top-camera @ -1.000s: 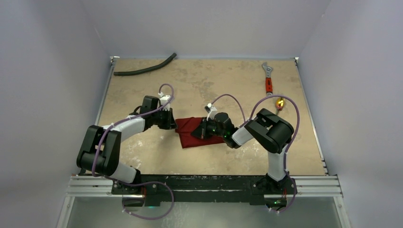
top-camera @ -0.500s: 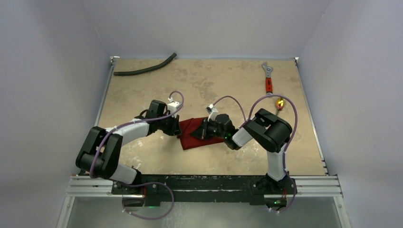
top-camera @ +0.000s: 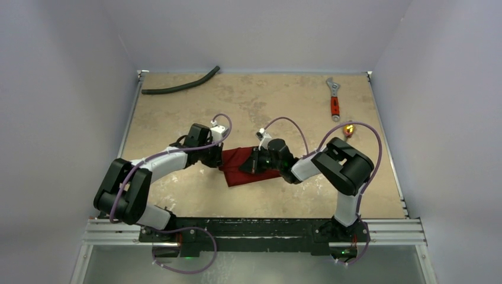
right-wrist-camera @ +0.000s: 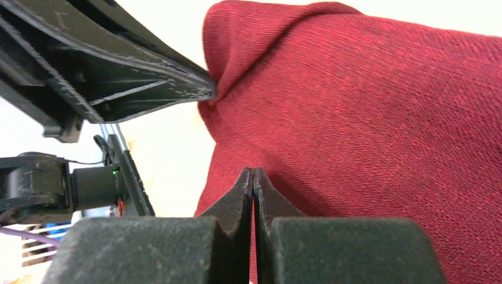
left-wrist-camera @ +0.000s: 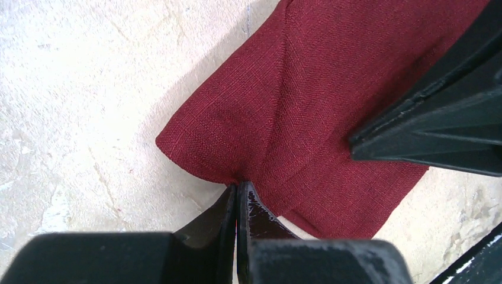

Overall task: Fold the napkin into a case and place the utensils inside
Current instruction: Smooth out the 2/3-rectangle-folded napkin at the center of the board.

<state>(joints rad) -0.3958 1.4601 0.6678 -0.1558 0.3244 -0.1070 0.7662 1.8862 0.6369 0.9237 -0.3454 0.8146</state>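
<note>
The dark red napkin (top-camera: 238, 172) lies bunched at mid-table between my two arms. My left gripper (top-camera: 221, 158) is shut on its left edge; in the left wrist view the tips (left-wrist-camera: 238, 187) pinch a puckered fold of the napkin (left-wrist-camera: 308, 100). My right gripper (top-camera: 252, 165) is shut on the cloth from the right, and the right wrist view shows its tips (right-wrist-camera: 253, 172) pressed together on the napkin (right-wrist-camera: 367, 118). One gold utensil (top-camera: 348, 128) lies far right, just past the right arm's elbow.
A red-handled wrench (top-camera: 334, 99) lies at the back right. A black hose (top-camera: 180, 86) lies at the back left. Each wrist view shows the other gripper's black fingers (left-wrist-camera: 432, 127) (right-wrist-camera: 142, 77) close by over the cloth.
My left gripper has barely moved and still holds the napkin's left edge. The right arm's elbow has swung slightly to the right.
</note>
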